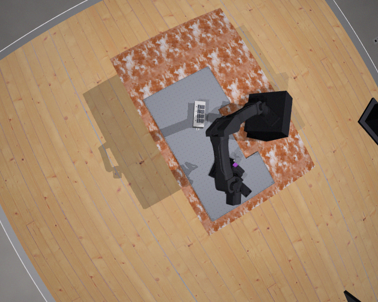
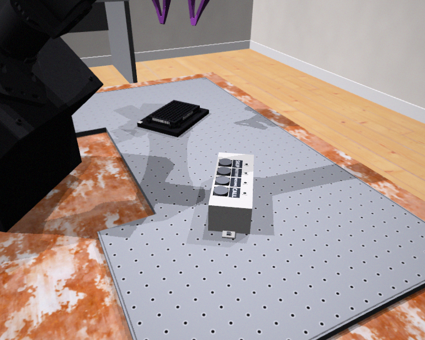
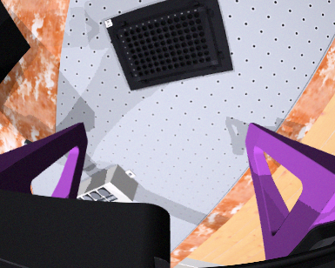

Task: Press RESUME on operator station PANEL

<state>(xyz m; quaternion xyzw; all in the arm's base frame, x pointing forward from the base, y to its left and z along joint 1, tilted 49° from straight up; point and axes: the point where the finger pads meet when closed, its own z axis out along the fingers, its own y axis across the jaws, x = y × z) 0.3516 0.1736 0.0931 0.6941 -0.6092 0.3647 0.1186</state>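
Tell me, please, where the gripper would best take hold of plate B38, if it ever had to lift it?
Probably by its two long side walls, coming from straight above. The plate lies flat in its nest and stands proud of the rim, and the open gripper seems likelier to span its short width. This task leaves it untouched.

We see our arm point(image 1: 220, 146) folded at the elbow, reaching out from its black base point(image 1: 274, 130) and bending back downward. Our hand point(image 3: 168, 187) hangs high, its purple fingers spread to their widest, nothing between them.
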